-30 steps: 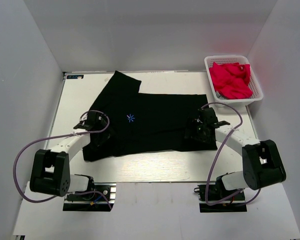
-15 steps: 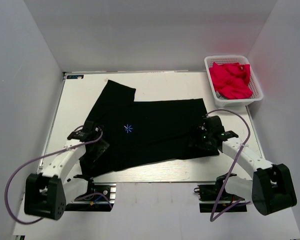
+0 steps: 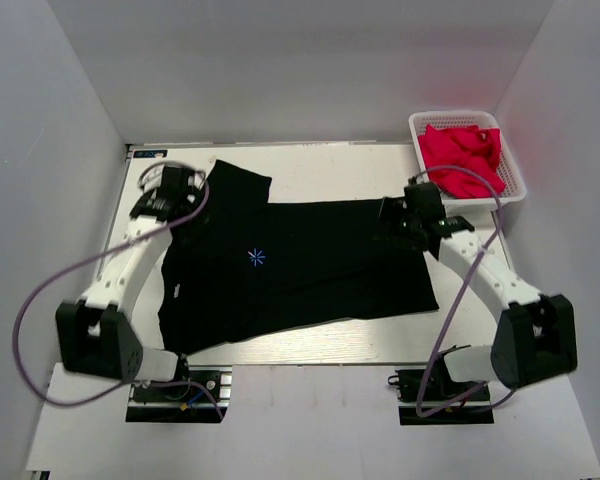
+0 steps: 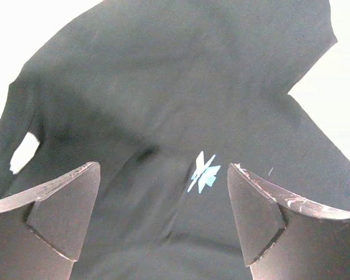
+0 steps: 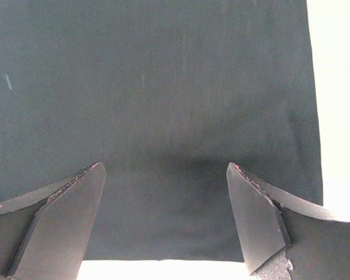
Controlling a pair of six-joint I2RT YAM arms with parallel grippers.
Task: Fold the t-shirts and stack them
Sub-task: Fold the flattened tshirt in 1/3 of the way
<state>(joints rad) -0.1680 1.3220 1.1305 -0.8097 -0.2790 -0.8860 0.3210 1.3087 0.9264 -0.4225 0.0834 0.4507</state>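
A black t-shirt [image 3: 310, 265] lies spread flat on the white table [image 3: 320, 160], its light-blue starburst [image 3: 257, 257] facing up. One sleeve points to the far left. My left gripper [image 3: 178, 198] hovers open over the shirt's far-left part. In the left wrist view the shirt [image 4: 163, 87] and its starburst [image 4: 205, 173] lie below the left gripper [image 4: 162, 170], nothing between the fingers. My right gripper [image 3: 405, 217] hangs open above the shirt's far-right corner. The right wrist view shows plain black cloth [image 5: 163, 87] under the right gripper [image 5: 164, 170].
A white basket [image 3: 513, 185] with red clothes [image 3: 462, 158] stands at the table's far right, just beyond the right arm. White walls close in the table on the left, right and back. Bare table [image 5: 338, 87] shows beside the cloth's edge.
The shirt slid a little toward the near edge, then both grippers left its near side and swung to its far side. Both grippers stay open.
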